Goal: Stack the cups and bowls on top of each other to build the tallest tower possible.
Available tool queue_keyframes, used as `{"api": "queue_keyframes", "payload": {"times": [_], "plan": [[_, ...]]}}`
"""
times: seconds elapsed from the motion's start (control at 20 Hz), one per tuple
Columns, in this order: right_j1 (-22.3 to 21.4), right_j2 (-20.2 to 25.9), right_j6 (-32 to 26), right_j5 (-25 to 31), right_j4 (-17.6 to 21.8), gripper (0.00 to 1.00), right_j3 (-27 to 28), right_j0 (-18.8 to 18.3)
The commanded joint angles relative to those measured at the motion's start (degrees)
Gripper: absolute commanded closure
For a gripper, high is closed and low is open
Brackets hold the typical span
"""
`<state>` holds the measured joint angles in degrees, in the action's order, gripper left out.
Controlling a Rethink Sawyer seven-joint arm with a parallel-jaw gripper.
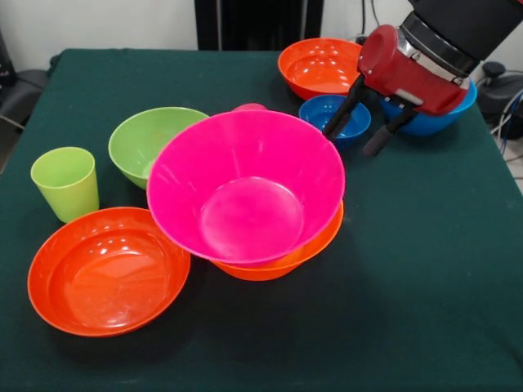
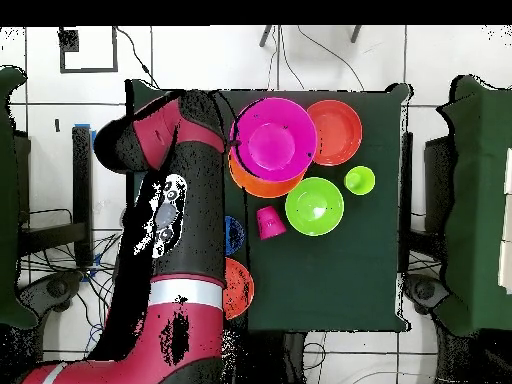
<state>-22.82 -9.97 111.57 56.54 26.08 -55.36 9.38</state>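
Counter (image 1: 425,269) covered in dark green cloth. Near left: shallow red-orange bowl (image 1: 108,270), lime green cup (image 1: 65,183) just behind it, green bowl (image 1: 145,143) beside. Centre: big orange bowl (image 1: 282,260) carrying the pink one; far right: second red-orange bowl (image 1: 315,67), small dark blue bowl (image 1: 327,113), light blue bowl (image 1: 429,121).

A dark green cloth (image 1: 425,269) covers the bench from edge to edge. Past its far edge a black upright panel (image 1: 257,24) stands against a pale wall (image 1: 106,23). From overhead, a white tiled floor (image 2: 330,60) surrounds the bench, with loose cables (image 2: 60,270) trailing across it.
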Motion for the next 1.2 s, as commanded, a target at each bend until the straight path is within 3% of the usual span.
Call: {"api": "queue_keyframes", "payload": {"times": [0.05,1.2], "plan": [[0.5,3.7,4.2,-3.2,-1.4,0.00,-4.4,-0.7],[0.3,3.9,4.4,-2.8,-2.1,0.00,-5.2,-0.6]]}}
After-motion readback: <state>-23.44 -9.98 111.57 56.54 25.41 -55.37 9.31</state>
